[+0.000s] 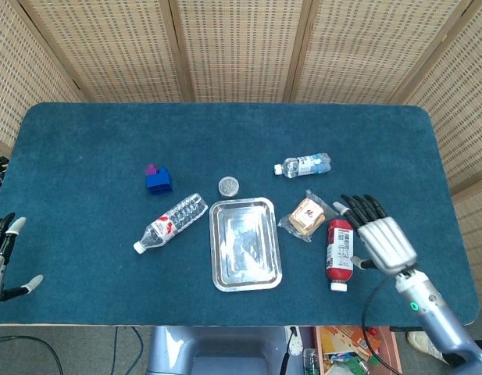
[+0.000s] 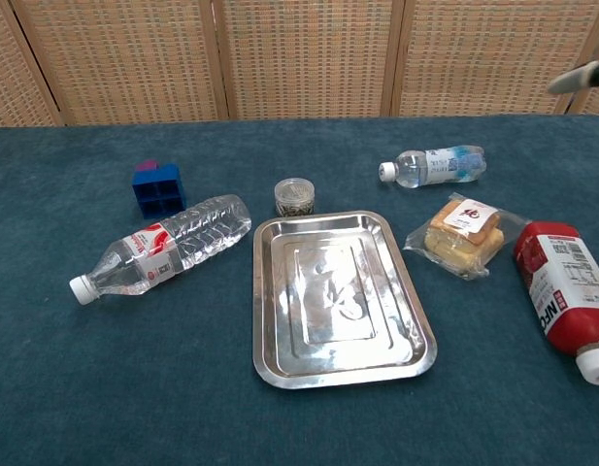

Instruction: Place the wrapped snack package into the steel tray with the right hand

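A table covered in dark teal, carpet-like cloth (image 1: 225, 133) with rounded corners fills most of the head view. Behind it stands a folding screen of woven rattan panels (image 1: 241, 47) set in light wooden frames (image 1: 172, 47), wrapping around the back and both sides. In the chest view the same screen (image 2: 304, 53) forms a flat tan wall behind the table's far edge. Below the near edge, a grey floor (image 1: 84, 351) shows, with a black cable (image 1: 22, 344) lying on it. The light is even and soft.

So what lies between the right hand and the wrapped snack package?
In the head view the red bottle lies partly between the right hand and the wrapped snack package.
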